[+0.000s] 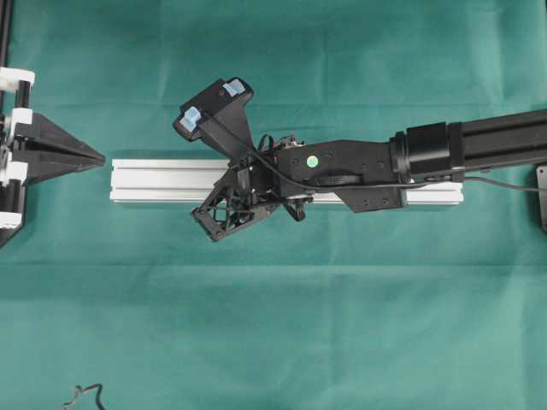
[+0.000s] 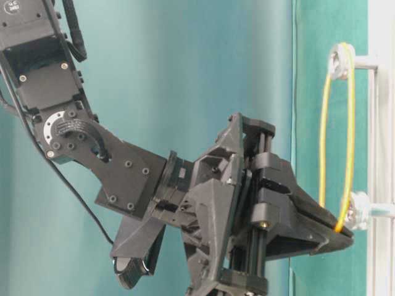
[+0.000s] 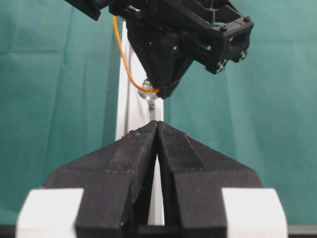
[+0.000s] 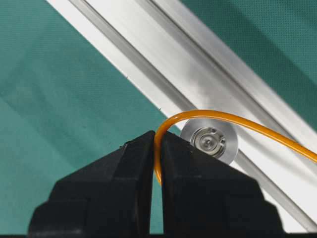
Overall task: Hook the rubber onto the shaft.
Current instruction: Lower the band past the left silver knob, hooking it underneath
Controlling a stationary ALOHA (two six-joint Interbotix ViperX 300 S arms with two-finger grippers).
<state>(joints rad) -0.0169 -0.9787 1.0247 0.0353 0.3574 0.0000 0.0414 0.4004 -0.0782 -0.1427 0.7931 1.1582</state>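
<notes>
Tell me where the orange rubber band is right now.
In the table-level view the rubber band is on the right, looped over the upper shaft on the rail and pinched by the right pincer beside the lower shaft.

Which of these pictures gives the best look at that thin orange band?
The table-level view: the rubber band shows as a whole loop, hooked on one shaft and pinched by the right gripper. The right wrist view shows only the pinched stretch, the left wrist view a short arc, the overhead none.
</notes>
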